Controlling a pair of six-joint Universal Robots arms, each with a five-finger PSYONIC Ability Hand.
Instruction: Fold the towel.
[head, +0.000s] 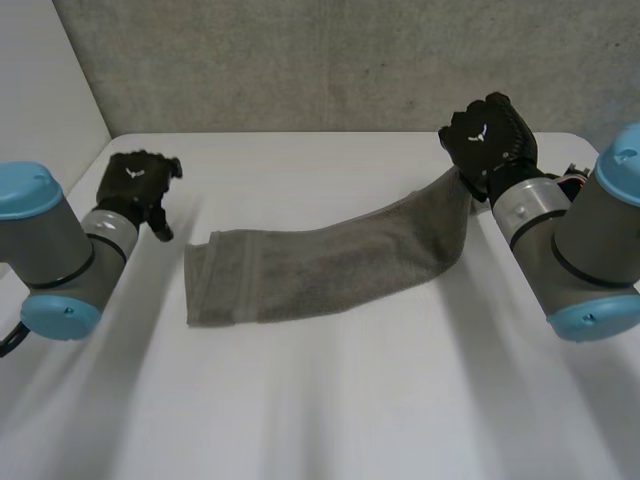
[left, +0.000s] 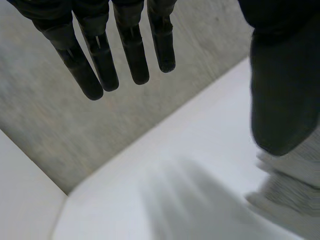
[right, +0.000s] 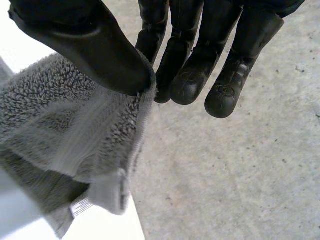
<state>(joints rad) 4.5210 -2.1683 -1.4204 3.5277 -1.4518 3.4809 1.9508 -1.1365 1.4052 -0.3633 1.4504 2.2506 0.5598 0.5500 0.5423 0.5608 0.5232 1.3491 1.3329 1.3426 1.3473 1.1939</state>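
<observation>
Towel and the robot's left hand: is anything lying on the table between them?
No. The head view shows a bare stretch of white table between the left hand and the nearest end of the towel.

We identify the left arm (head: 60, 255) and right arm (head: 595, 235) as thick grey cylindrical bodies, each closed at its joints by rounded light-blue caps (head: 30, 190). A silver-grey collar (head: 525, 205) with a dark band joins each arm to its hand. The left hand (head: 138, 185) and right hand (head: 490, 135) are black throughout, and each carries a small white emblem (head: 480, 135) on its back. The fingers (left: 132, 50) are slim, segmented and round-tipped. The thumb (right: 90, 45) is broader and smooth. We note faint circular marks on the right fingertips (right: 190, 77).
</observation>
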